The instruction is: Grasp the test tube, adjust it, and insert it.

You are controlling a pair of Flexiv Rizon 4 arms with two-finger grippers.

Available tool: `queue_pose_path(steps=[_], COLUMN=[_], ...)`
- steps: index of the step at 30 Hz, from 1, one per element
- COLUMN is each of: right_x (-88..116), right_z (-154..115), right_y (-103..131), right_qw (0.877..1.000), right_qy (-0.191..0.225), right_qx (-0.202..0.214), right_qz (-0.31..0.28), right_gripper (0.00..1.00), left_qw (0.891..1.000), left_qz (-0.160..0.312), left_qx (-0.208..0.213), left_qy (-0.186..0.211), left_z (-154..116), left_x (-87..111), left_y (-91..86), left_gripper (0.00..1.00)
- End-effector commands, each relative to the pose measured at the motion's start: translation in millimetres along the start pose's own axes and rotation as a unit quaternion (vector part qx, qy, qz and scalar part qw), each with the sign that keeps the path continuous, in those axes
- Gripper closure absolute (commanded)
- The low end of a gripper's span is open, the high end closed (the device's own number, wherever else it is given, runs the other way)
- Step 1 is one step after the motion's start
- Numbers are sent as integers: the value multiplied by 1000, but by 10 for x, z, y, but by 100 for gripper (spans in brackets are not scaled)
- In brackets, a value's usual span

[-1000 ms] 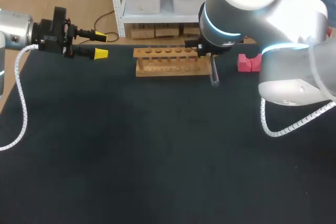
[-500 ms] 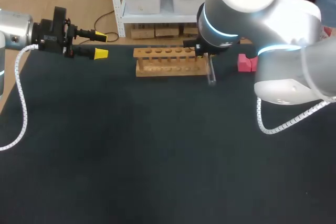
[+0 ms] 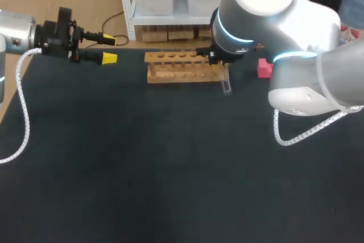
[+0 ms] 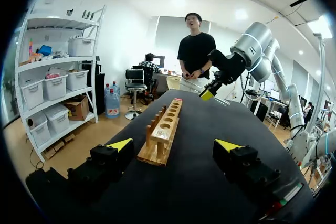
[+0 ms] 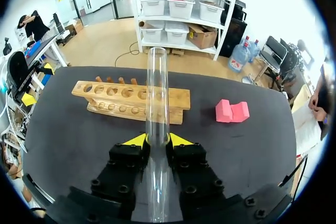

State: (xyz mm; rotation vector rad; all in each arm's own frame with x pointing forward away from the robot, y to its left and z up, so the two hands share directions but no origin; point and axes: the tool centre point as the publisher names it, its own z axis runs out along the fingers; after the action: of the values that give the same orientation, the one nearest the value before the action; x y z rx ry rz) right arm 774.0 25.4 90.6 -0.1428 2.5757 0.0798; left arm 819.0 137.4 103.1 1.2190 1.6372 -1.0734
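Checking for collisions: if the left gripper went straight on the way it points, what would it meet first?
Probably the near end of the wooden rack, which lies ahead of the open left gripper. How high the gripper rides is unclear, so it might pass over it.

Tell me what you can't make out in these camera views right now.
Head view: the right gripper, hidden behind its own wrist.
Head view: the right end of the rack and part of the pink block, behind the right arm.
Left wrist view: the test tube, too small to see clearly.
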Motion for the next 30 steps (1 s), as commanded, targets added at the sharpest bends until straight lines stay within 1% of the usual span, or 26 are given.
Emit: queue_pose_path(steps=[1, 22, 30], right_x=[-29, -77, -100], right_z=[108, 472, 541], right_y=[25, 78, 90], right_qw=[1000, 999, 999], right_qy=[3, 27, 32], right_qx=[-5, -21, -25], right_qz=[-1, -25, -28], right_gripper=[100, 100, 100], left_qw=[1000, 1000, 1000], left_qz=[1, 1, 1], left_qx=[0, 0, 0], left_qy=[-1, -1, -1], left_z=[-1, -1, -1], left_x=[8, 8, 8], left_y=[2, 2, 2], left_gripper=[0, 0, 0])
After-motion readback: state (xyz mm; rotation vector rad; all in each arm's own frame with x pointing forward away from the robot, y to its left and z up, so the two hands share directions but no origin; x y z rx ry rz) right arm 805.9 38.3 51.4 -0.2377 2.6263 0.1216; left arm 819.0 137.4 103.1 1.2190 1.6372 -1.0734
